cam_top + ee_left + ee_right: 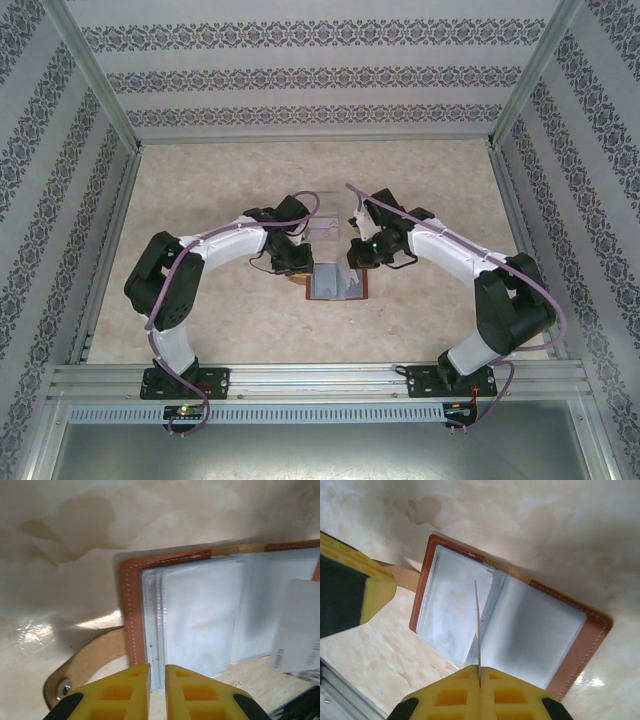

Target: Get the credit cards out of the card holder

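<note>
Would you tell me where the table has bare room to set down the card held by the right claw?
Bare marble runs across the far side of the table beyond the clear tray, and along the near strip in front of the card holder. The middle is crowded: tray, holder, left claw and right claw with its card.

Clear tray [330, 225], apparently, on beige marbled table [220, 310].

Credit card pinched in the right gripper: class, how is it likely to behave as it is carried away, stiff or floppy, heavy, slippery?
Probably stiff: the credit card shows edge-on in the right wrist view as a straight line running from the right gripper. Likely light, being so thin. Its smooth faces may slip, since the gripper pinches just one edge.
</note>
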`<action>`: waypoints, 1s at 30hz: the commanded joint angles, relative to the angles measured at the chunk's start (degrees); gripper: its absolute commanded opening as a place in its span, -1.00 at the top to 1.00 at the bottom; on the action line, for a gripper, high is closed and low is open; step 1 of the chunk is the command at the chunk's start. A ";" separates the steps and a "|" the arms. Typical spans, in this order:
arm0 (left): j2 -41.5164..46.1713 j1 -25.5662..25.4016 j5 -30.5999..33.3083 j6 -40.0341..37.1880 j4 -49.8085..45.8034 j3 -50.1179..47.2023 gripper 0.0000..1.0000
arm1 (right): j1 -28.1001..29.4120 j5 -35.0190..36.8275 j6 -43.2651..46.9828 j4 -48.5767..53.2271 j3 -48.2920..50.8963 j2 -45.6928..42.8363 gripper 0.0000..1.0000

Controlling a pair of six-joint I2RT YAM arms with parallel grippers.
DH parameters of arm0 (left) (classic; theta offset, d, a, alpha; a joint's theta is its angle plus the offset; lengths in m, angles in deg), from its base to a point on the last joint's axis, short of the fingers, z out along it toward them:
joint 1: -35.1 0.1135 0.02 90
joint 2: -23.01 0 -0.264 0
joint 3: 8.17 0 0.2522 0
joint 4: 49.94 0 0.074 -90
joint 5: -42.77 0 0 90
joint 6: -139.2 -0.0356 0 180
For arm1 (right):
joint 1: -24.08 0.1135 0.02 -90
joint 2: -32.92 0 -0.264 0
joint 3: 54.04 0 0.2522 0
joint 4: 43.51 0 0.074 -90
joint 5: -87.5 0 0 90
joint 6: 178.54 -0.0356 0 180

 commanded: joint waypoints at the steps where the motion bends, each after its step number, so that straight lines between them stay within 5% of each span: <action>1: 2.25 0.77 1.05 0.95 1.60 -1.61 0.70 | 0.79 3.47 10.36 5.36 -2.52 -0.27 0.98; 12: 4.80 2.94 0.65 1.99 3.94 -6.42 0.71 | 3.49 7.78 34.47 15.42 -12.63 1.97 0.95; 30: 9.58 5.69 0.78 3.14 5.21 -12.64 0.70 | 5.67 14.95 54.02 27.24 -34.81 19.33 0.97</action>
